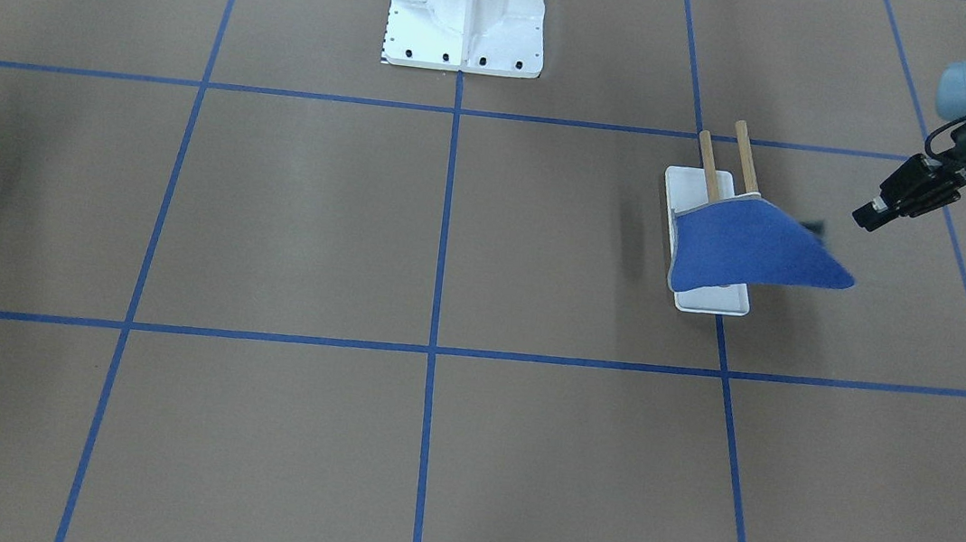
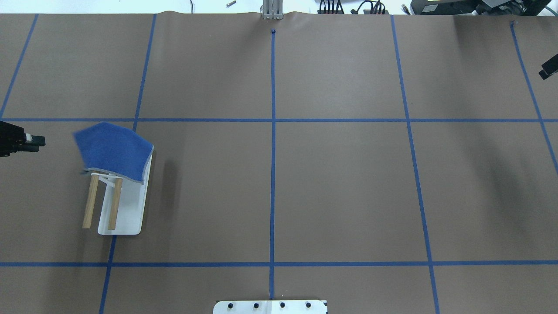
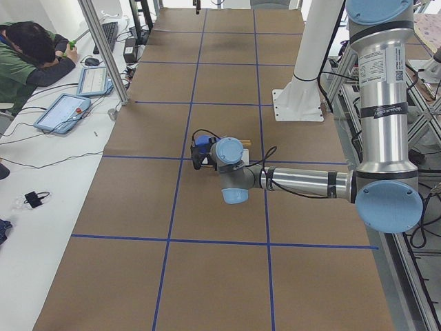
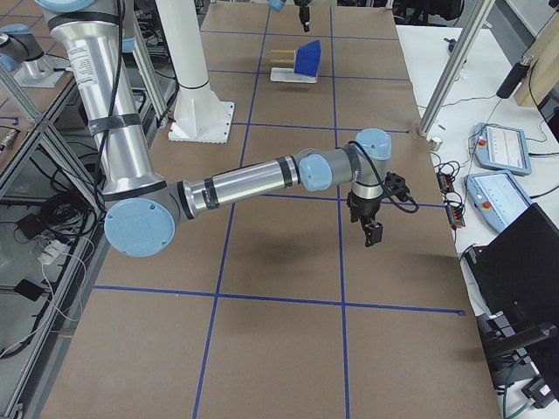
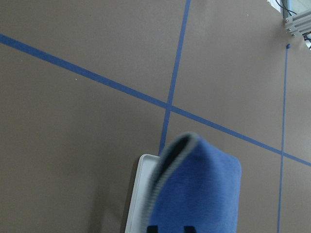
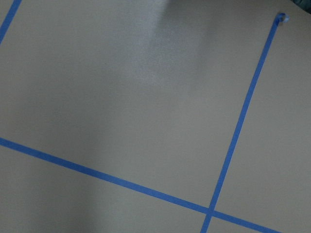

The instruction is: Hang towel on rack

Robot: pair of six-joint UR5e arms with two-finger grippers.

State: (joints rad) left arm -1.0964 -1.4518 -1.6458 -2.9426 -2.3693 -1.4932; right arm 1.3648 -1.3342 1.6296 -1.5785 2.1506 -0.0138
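Towel drapes the rack's rod ends farthest from the robot. Left gripper hangs just beside it, fingers slightly apart, empty. Right gripper is cut off; I cannot tell its finger state.

**Blue cloth, brown tabletop, white and wood**

I see the towel in royal blue with thin pale grey edging. The rack has a white base plate and two light-brown wooden rods. The tabletop is plain brown, ruled into squares by blue tape lines. The pedestal is white with black bolt holes. The left gripper is black.
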